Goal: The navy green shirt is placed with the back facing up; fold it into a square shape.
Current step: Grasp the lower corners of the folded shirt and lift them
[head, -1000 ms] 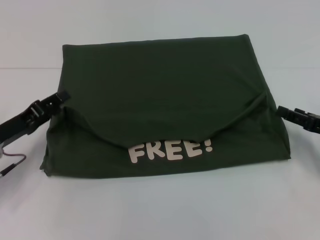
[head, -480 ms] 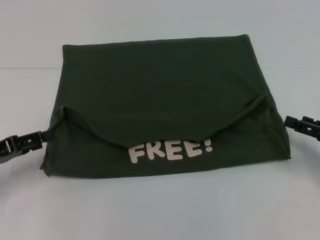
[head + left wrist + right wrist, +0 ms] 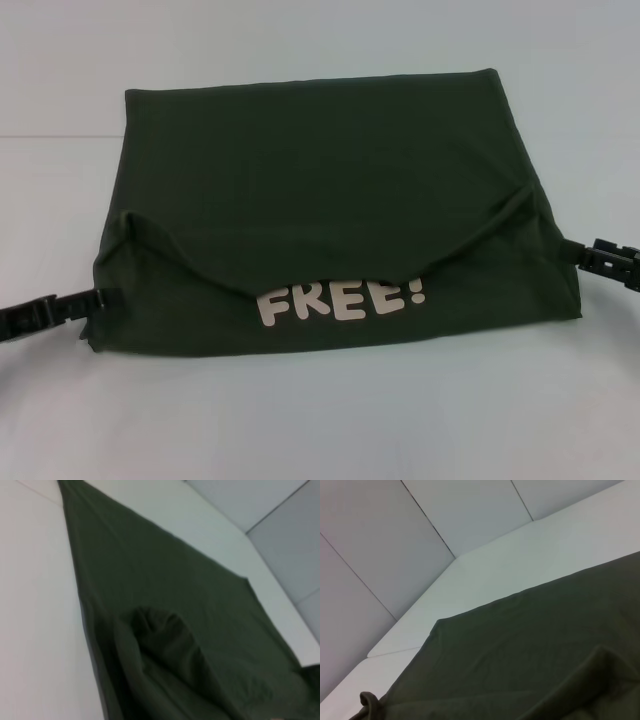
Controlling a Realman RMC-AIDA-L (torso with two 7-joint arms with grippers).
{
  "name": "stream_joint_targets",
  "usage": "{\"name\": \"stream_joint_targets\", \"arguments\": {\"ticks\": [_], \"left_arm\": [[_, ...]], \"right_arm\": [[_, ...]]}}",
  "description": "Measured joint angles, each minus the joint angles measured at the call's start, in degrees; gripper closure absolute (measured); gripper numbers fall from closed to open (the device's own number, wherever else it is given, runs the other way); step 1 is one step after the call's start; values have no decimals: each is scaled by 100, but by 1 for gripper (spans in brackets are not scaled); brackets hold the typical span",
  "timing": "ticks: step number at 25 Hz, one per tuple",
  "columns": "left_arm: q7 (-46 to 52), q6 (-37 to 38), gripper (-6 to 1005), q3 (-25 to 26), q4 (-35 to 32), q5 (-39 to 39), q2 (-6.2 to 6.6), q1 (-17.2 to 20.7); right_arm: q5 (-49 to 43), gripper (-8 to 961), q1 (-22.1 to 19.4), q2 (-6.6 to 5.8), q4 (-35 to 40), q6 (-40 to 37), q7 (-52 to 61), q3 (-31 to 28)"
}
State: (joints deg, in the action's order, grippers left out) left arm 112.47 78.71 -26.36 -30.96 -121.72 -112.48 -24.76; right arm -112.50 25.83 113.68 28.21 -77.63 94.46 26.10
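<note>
Lies folded on the white counter [image 3: 320, 420]: the navy green shirt [image 3: 320, 190], a broad dark olive block of soft matte knit, far wider than either black pincer. Wider along the near edge than the far one, with a curved flap of cloth draped across the front and the cream letters "FREE!" [image 3: 340, 300] showing just under that flap.

At the shirt's near left corner, low on the counter — the left pincer [image 3: 95, 300], tip touching the cloth edge; cannot tell whether open or closed. At the shirt's right edge, a little farther back, the right pincer [image 3: 590, 255], tip against the fabric; again cannot tell.

Seen only from the left wrist: the shirt [image 3: 165, 630] as a long dark wedge running away over the counter [image 3: 35, 630], with a rounded, puckered fold raised in the knit. Seen only from the right wrist: the shirt [image 3: 530, 650] flat, one straight hem, a small curl of cloth at one corner, and pale grey wall panels [image 3: 385, 535] behind the counter [image 3: 520, 565].
</note>
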Motion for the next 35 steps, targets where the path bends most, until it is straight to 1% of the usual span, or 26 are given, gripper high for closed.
{"name": "stream_joint_targets", "arguments": {"ticks": [4,9,16,22,25,28,31,33,35], "left_arm": [[14,-201,171,-327,3,-4,-41,-2],[-4,-260,184,-389,2,-7,-105,-2],[2,-228,201,-462,1,-10,-116,-3],[4,-301,215,-839,-48,-10,-116,-26],[4,-383,222,-900,-51,-10,-114,-46],[30,-540,230,-934,-167,-61,-146,-46],[88,-665,237,-950,-342,-138,-209,-18],[92,-671,475,-969,-367,-177,-229,-21],[105,-663,514,-975,-376,-261,-231,-47]], "right_arm": [[-1,19,1,8,-15,4,2,0],[0,19,7,28,-11,4,5,0],[0,21,21,41,-5,56,11,0],[0,20,34,50,-1,92,11,19],[0,20,34,50,0,92,11,27],[0,19,28,49,0,91,11,33],[0,19,3,49,0,90,11,33],[0,20,-12,49,1,90,11,31],[0,20,-17,50,0,78,11,29]]}}
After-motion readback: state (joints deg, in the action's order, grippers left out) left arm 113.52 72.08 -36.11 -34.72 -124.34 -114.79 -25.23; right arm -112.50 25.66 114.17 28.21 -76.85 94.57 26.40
